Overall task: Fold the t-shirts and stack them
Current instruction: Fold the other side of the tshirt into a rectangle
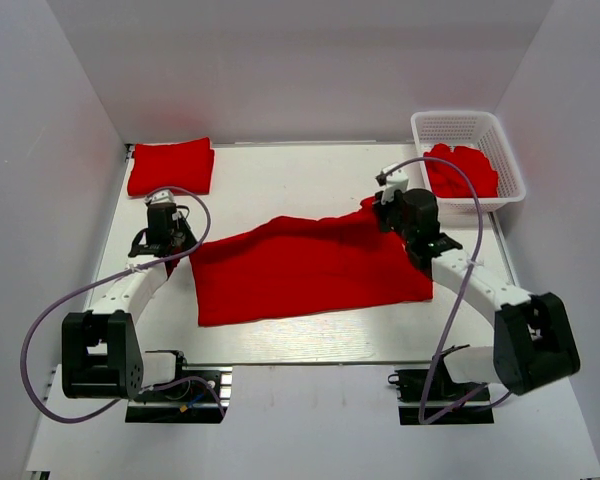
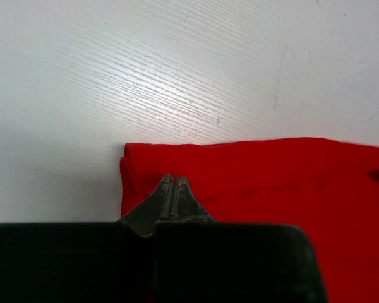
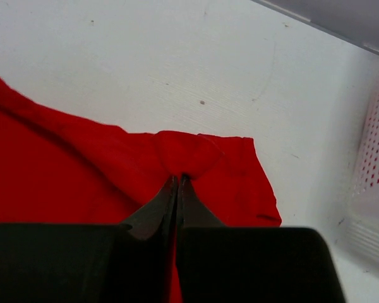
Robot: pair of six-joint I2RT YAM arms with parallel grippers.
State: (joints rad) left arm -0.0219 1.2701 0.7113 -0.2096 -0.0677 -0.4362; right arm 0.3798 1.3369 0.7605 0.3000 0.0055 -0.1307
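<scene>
Left gripper (image 2: 174,183) and right gripper (image 3: 178,180) each pinch a corner of the shirt (image 1: 310,265), the right nearest the basket (image 1: 465,122). Next, I'd say: lift together, fold over.

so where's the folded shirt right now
In the top view the folded shirt lies in the far left corner of the table, apart from the spread shirt, opposite the basket at far right.

1. Top view: left gripper (image 1: 174,256) fingertips hidden under its own wrist body.
2. Spread t-shirt (image 2: 271,189): runs off the left wrist view's right and bottom edges.
3. Basket (image 3: 374,158): blurred, cut off at the right wrist view's right edge.
4. Red heap (image 1: 462,170) in basket: shirt count unreadable.
</scene>
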